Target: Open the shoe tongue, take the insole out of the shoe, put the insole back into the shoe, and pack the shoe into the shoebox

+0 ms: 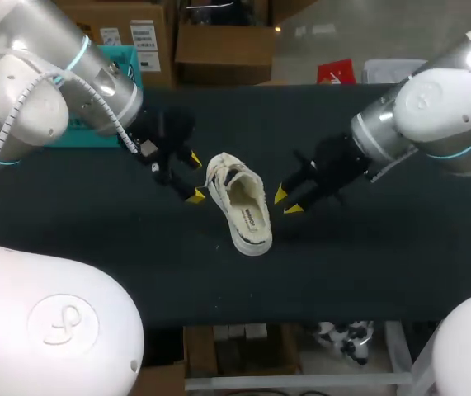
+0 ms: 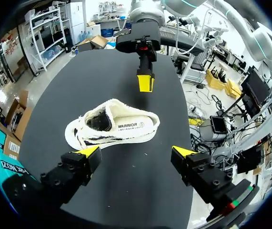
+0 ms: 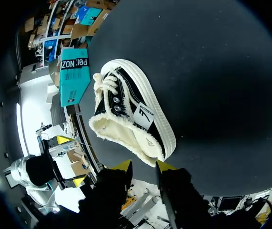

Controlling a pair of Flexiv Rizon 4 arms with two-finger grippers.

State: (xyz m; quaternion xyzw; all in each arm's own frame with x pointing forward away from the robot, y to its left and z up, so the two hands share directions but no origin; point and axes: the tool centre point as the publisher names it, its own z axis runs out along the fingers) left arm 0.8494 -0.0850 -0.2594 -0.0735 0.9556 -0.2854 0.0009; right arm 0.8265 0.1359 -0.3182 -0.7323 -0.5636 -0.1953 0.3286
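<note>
A white low sneaker (image 1: 239, 202) with black stripes lies in the middle of the black table, toe toward the back left. Its cream insole (image 1: 248, 213) shows inside the opening. My left gripper (image 1: 195, 177) stands wide open just left of the shoe's toe; in its wrist view the shoe (image 2: 112, 129) lies just ahead of its empty gripper (image 2: 136, 152). My right gripper (image 1: 286, 202) hovers close to the shoe's right side, open by a narrow gap and holding nothing. From the right wrist the shoe (image 3: 131, 119) is just ahead of the gripper (image 3: 144, 167).
The teal shoebox (image 1: 124, 62) stands at the table's back left, mostly behind my left arm, and shows beyond the shoe (image 3: 75, 74) from the right wrist. The black tabletop (image 1: 367, 264) stretches bare in front and to the right.
</note>
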